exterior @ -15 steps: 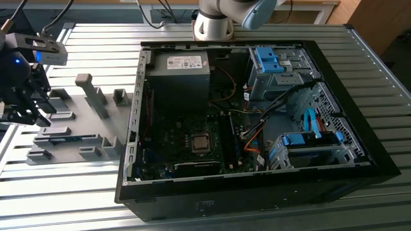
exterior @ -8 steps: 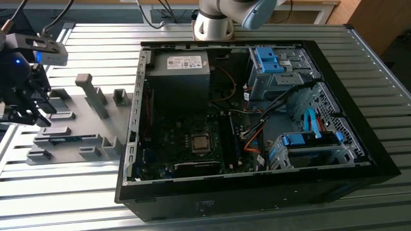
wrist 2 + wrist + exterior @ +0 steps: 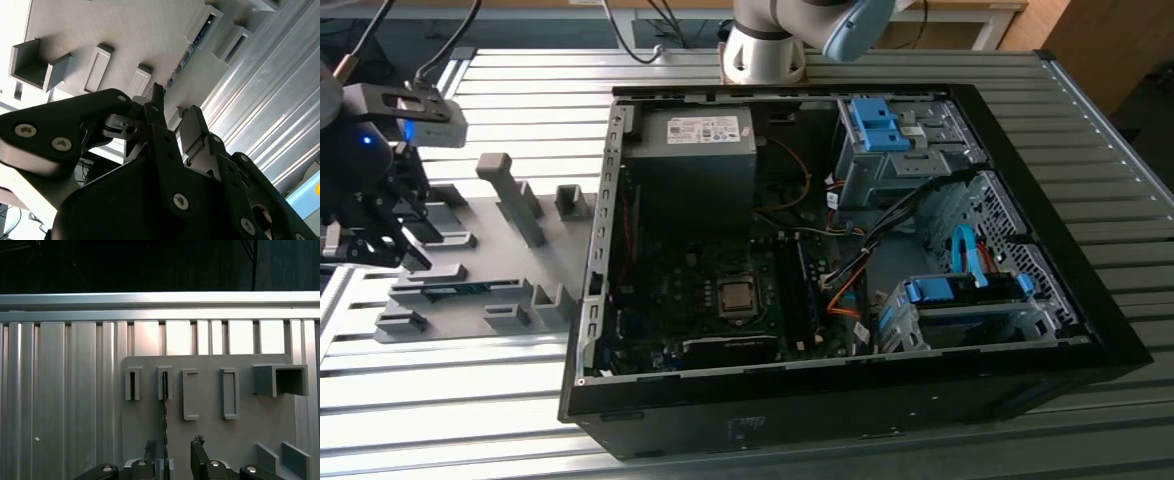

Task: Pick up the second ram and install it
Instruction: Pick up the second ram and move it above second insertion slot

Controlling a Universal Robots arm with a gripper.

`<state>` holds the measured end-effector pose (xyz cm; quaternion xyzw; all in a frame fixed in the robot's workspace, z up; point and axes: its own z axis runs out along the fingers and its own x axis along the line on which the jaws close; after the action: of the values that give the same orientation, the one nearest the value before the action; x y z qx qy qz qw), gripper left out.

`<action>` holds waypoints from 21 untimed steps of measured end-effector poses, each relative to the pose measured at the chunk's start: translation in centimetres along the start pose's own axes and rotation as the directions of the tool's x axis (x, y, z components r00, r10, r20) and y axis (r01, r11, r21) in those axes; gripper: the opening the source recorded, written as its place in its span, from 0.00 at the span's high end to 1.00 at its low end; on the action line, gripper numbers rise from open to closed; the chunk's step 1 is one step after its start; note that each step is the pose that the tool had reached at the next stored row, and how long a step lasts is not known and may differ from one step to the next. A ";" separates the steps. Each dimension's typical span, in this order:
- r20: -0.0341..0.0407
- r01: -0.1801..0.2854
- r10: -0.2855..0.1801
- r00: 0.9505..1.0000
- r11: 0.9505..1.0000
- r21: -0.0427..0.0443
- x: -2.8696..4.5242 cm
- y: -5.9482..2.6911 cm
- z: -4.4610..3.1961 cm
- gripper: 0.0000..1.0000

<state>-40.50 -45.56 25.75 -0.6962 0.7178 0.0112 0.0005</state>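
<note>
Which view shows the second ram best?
The second wrist view: the second ram shows its side with chips. The first wrist view shows it edge-on; the exterior view, as a small bluish strip.

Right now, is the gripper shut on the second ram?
No, the open gripper is still above the second ram, which stands in the grey holder.

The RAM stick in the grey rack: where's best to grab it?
Probably by its flat faces near mid-length, from above. The second ram stands on edge in a grey holder block, upper edge free, thin enough for the open end effector.
</note>
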 end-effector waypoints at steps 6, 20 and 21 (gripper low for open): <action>0.000 -0.002 0.002 1.000 1.000 0.000 0.07 -0.02 1.09 0.60; -0.002 -0.003 0.003 1.000 1.000 0.000 0.18 -0.05 2.73 0.60; -0.002 -0.003 0.003 1.000 1.000 0.000 0.24 -0.05 2.90 0.60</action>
<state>-40.50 -45.75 22.85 -0.6952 0.7187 0.0103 -0.0003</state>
